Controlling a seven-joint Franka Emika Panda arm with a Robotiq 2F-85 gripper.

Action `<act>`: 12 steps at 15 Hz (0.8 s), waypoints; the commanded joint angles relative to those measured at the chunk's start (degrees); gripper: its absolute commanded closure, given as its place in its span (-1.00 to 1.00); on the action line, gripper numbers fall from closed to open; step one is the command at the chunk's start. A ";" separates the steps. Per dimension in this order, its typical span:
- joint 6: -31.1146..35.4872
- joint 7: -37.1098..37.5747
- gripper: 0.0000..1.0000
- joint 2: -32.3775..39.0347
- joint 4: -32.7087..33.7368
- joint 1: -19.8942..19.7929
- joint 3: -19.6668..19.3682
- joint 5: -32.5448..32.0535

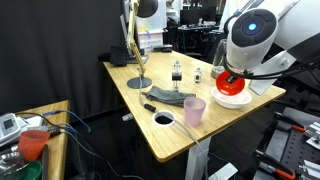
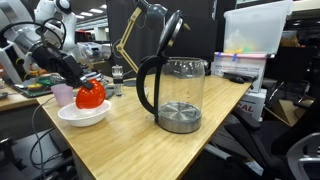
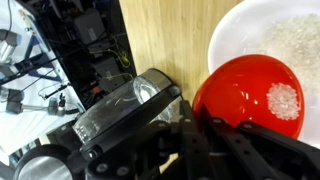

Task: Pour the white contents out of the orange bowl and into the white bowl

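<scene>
The orange bowl [image 1: 231, 85] is tipped steeply over the white bowl [image 1: 234, 100] near the table's corner. It shows the same way in the other exterior view, orange bowl [image 2: 90, 96] above white bowl [image 2: 82, 117]. My gripper [image 3: 196, 128] is shut on the rim of the orange bowl [image 3: 245, 95]. A small clump of white grains [image 3: 285, 99] still clings inside it. A heap of white grains [image 3: 296, 36] lies in the white bowl [image 3: 232, 30].
A glass kettle [image 2: 176, 95] with a black handle stands on the wooden table [image 2: 150, 150]. A pink cup [image 1: 194, 110], a grey cloth [image 1: 170, 97], a desk lamp [image 1: 137, 55] and small bottles [image 1: 177, 71] also stand there. A red-orange cup with wires [image 1: 33, 143] sits on a side table.
</scene>
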 commanded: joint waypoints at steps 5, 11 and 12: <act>14.67 -3.52 0.96 -2.95 -0.46 -8.15 -8.54 10.26; 23.87 -7.73 0.96 -5.85 -0.82 -15.16 -14.49 15.14; 25.31 -8.65 0.96 -6.48 -1.02 -15.93 -14.93 15.72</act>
